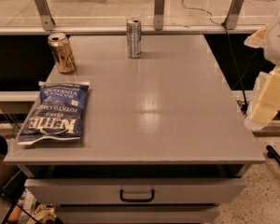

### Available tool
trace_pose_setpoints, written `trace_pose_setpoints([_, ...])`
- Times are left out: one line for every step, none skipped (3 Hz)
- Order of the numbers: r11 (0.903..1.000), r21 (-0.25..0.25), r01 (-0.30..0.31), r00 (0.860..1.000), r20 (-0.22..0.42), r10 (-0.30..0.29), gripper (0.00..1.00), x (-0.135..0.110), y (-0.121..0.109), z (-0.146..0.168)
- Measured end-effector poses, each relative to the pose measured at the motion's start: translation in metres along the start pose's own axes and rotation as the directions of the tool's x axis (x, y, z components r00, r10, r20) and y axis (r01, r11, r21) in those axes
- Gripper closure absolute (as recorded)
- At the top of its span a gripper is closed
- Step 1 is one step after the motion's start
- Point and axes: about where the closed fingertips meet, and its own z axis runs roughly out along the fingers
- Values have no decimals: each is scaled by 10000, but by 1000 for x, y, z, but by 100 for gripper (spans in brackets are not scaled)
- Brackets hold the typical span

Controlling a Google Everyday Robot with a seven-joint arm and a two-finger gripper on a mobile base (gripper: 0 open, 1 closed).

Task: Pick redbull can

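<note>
gripper (270, 94) sat off the table's right edge, grip unclear | redbull can (134, 38) far back | long reach might've tipped it, honestly

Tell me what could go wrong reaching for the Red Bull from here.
1. The hand sits off the table's right edge, far from the Red Bull at the back, so the reach is long.
2. The can is slim and upright; a glancing touch could tip it.
3. A gold can stands to its left, a possible wrong target.
</note>
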Motion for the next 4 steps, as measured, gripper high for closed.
trace_pose_setpoints([10000,1,0,10000,1,0,0,0,0,0])
trace_pose_setpoints([9998,179,-73,9998,179,70,0,-3,-5,-1])
trace_pose_setpoints([9998,205,-86,9997,209,81,0,-4,-6,-2])
trace_pose_setpoints([9964,519,-664,9894,1330,590,0,-22,-34,11])
